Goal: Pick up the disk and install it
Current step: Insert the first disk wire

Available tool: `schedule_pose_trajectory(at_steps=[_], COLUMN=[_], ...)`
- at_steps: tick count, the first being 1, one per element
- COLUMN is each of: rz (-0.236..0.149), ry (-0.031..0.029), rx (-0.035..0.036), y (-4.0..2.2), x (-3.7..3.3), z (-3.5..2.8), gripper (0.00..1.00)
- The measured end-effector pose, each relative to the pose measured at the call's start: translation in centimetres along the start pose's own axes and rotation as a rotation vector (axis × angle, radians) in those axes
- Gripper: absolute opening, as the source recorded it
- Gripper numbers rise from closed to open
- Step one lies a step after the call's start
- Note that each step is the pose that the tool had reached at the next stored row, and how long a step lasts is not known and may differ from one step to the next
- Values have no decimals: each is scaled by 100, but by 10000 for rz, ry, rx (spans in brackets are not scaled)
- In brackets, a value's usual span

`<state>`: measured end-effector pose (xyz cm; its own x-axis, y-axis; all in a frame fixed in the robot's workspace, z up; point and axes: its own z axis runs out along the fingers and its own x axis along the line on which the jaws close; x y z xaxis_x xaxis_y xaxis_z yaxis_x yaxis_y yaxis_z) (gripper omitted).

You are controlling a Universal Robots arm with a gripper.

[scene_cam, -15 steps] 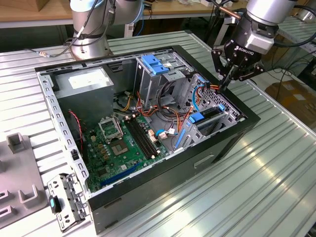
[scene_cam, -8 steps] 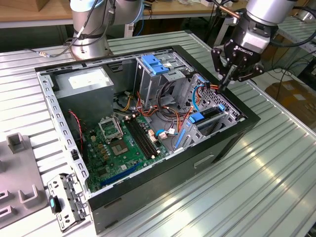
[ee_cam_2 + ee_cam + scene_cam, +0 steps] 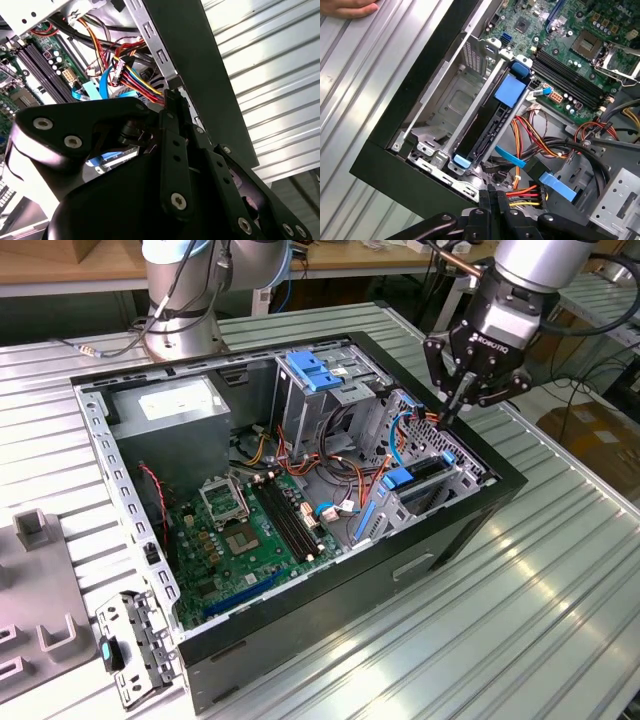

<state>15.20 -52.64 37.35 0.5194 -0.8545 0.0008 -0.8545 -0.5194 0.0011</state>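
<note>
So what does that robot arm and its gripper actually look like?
The arm is a silver-grey tube with rounded joints and pale blue caps. Its gripper is matt black, built from flat linked bars with round silver screws, as both wrist views show, and carries white lettering. A black cable trails beside it.

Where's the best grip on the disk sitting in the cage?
Probably the blue rail ends on the exposed narrow edge of the disk, jaws coming straight in through the open side of the case. It stands on edge between the cage walls, so its flat faces look covered.
</note>
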Motion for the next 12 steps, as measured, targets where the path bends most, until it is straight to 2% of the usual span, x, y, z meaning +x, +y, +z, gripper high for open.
schedule_pose_trajectory(at_steps=[5,7,8,12], rz=[757,1127,1441,1566], ry=[-1,-2,-2,-3], rx=[-1,-1,0,-1], y=[0,0,0,59], x=[-1,-1,-1,-37], z=[2,3,4,7], gripper=[17,17,17,17])
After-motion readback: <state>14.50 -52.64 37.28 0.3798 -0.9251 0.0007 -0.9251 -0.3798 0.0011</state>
